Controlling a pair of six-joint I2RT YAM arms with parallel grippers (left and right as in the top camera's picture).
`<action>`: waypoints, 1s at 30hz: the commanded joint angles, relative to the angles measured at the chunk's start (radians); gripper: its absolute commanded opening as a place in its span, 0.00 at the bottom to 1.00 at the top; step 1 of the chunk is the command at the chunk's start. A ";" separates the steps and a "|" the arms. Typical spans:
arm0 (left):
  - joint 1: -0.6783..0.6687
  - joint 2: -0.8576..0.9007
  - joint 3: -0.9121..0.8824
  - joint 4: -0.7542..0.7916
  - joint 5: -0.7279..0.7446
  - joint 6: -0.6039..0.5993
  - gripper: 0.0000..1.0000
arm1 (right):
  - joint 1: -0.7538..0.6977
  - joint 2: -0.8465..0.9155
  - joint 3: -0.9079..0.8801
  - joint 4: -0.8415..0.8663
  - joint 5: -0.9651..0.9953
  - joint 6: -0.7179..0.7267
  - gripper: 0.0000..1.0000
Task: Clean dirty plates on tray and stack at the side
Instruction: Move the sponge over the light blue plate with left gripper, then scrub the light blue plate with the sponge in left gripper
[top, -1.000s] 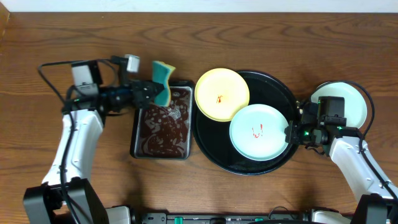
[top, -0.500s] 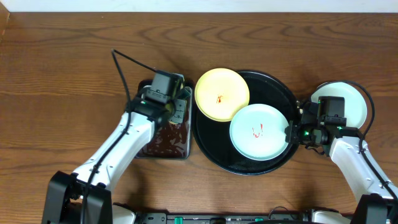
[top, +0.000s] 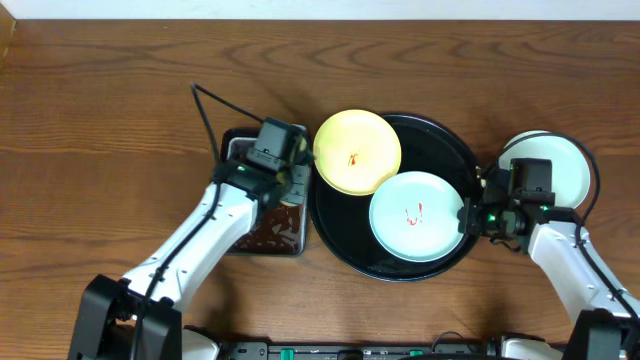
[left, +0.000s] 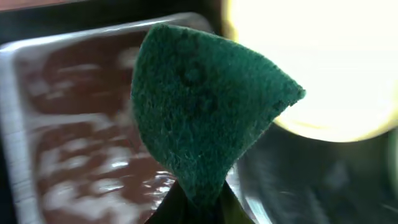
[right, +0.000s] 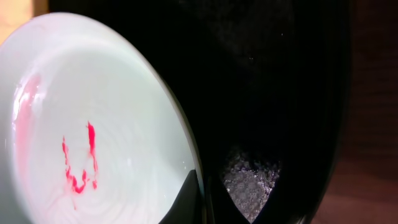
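Note:
The black tray (top: 450, 145) holds a mint-white plate (top: 415, 215) with a red smear and a pale yellow plate (top: 357, 152) that overhangs its left rim. A second mint-white plate (top: 565, 170) lies on the table at the right. My right gripper (top: 468, 215) is shut on the right rim of the smeared plate (right: 93, 124). My left gripper (top: 288, 172) is shut on a green sponge (left: 205, 112) and holds it over the right part of the pan, next to the yellow plate (left: 311, 62).
A rectangular black pan (top: 240, 240) of brown soapy liquid (left: 81, 137) stands left of the tray. Bare wooden table lies at the left and far side.
My left arm swung from the left of the pan to over it, then moved a little right toward the yellow plate with the sponge. The right arm has barely moved.

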 joint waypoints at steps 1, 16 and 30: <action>-0.061 -0.019 0.050 0.048 0.158 -0.064 0.08 | 0.009 0.031 -0.055 0.033 0.002 0.005 0.01; -0.375 0.163 0.050 0.425 0.172 -0.385 0.10 | 0.009 0.072 -0.097 0.066 0.001 0.005 0.01; -0.410 0.436 0.094 0.445 0.224 -0.407 0.07 | 0.009 0.072 -0.097 0.076 0.001 0.012 0.01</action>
